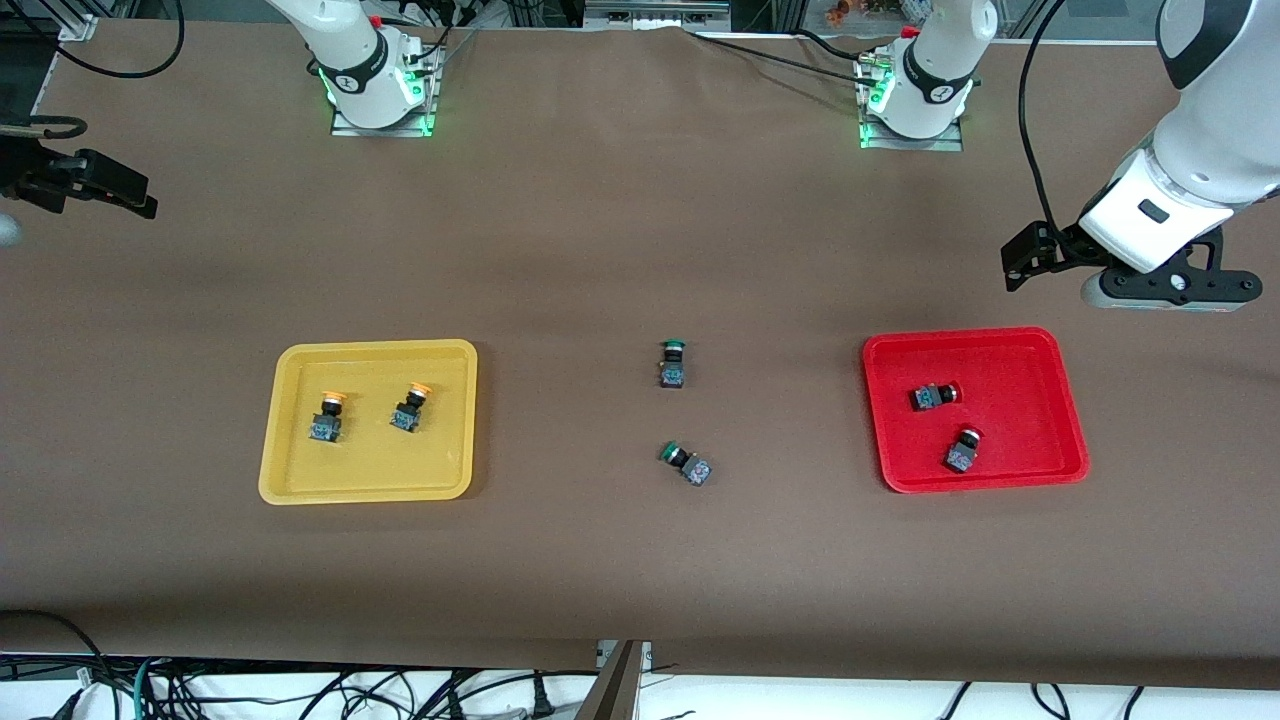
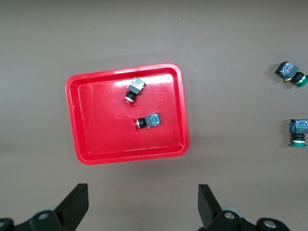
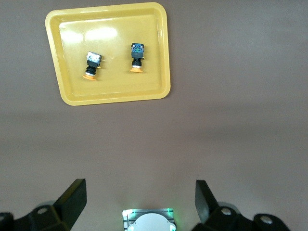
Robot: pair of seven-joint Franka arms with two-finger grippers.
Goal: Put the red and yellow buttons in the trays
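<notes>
The yellow tray (image 1: 290, 480) holds two yellow-capped buttons (image 1: 327, 415) (image 1: 411, 406), lying side by side; the right wrist view shows them too (image 3: 91, 65) (image 3: 136, 57). The red tray (image 1: 880, 420) holds two red-capped buttons (image 1: 935, 396) (image 1: 964, 450), also in the left wrist view (image 2: 133, 90) (image 2: 147, 121). My left gripper (image 1: 1030, 262) is open and empty, up over bare table beside the red tray (image 2: 72, 120). My right gripper (image 1: 100, 190) is open and empty, up over the table at the right arm's end, well off the yellow tray (image 3: 163, 57).
Two green-capped buttons (image 1: 672, 364) (image 1: 686, 463) lie on the brown table between the trays, also in the left wrist view (image 2: 290, 73) (image 2: 298, 131). The arm bases (image 1: 375, 90) (image 1: 915, 100) stand at the table's edge farthest from the front camera.
</notes>
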